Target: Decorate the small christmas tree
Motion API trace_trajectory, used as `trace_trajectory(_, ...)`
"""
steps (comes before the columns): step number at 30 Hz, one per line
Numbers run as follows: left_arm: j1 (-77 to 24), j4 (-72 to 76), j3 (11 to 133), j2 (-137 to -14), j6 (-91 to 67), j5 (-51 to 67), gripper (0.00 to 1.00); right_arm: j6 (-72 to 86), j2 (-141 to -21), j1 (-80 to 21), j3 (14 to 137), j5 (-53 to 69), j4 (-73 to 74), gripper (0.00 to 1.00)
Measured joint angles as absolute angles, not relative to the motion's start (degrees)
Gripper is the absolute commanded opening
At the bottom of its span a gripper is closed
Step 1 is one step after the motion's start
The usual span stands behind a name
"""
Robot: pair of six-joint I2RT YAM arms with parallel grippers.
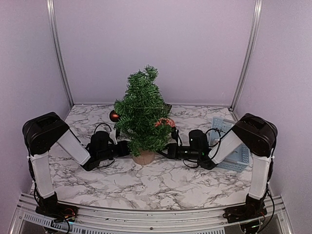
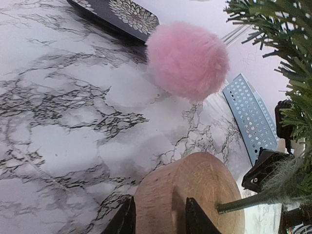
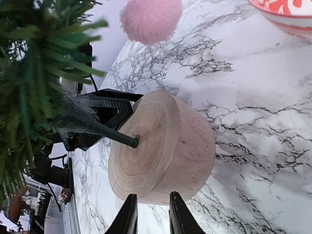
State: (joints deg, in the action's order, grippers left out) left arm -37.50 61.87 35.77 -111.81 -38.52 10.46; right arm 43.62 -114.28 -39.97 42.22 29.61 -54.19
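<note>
Left tool [image 2: 159, 201], right tool [image 3: 152, 196] slightly parted, empty; arms stretched low, flanking small christmas tree [image 1: 141, 117]

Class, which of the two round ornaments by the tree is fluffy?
The pink pom-pom; the dark red bauble at the left edge of the tree is smooth.

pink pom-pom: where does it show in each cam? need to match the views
Top external: not visible; the small christmas tree may be hiding it.
Left wrist: pink pom-pom at upper middle, above the marble beyond the tree's base.
Right wrist: at the top edge, just left of centre, partly cropped.
Shared landmark: the tree's round wooden base, seen in all three views.
</note>
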Motion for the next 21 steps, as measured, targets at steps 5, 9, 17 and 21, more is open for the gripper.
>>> trace_trajectory(5,-35.27,61.87,32.03,-107.72,-38.63,9.37,0.41,41.21,-107.46,-37.58,38.15,27.7,-51.86,0.24)
trace_trajectory(9,-33.52,61.89,28.56,-103.2,-38.24,7.81,0.53,37.5,-99.9,-35.51,34.94,25.28,-46.94,0.25)
trace_trajectory(17,-28.62,57.43,22.24,-88.47,-33.95,4.14,0.82,25.78,-79.9,-34.22,33.98,16.51,-31.64,0.37)
trace_trajectory(21,-25.93,53.47,20.21,-78.81,-32.08,-0.12,0.99,20.23,-71.68,-32.12,34.92,12.01,-23.07,0.5)
